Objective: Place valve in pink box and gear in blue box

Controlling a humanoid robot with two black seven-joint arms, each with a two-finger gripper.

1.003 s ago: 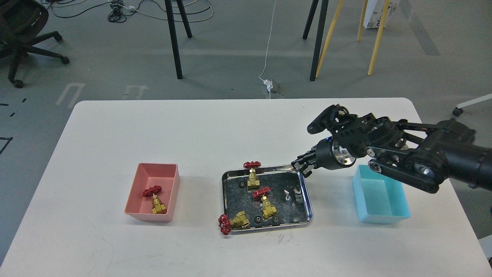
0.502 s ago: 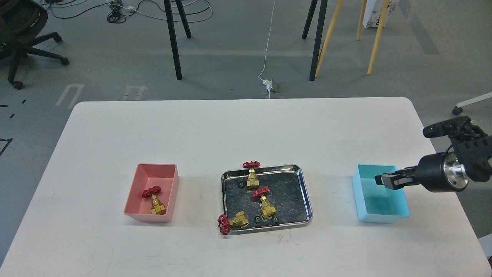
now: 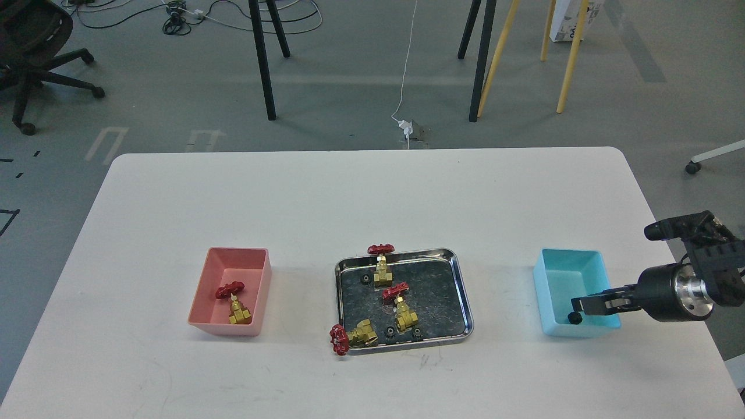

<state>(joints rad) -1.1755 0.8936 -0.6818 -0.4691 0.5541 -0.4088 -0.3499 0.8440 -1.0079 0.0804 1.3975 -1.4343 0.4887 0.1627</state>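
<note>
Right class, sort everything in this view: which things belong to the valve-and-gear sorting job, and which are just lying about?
Job: valves, gears, gear in the blue box, pink box, blue box, steel tray, right hand.

Lying about: office chair, floor cables, power plug.

Glossy steel tray (image 3: 464, 294), matt plastic pink box (image 3: 204, 291), blue box (image 3: 547, 291), brass valve (image 3: 238, 311)
</note>
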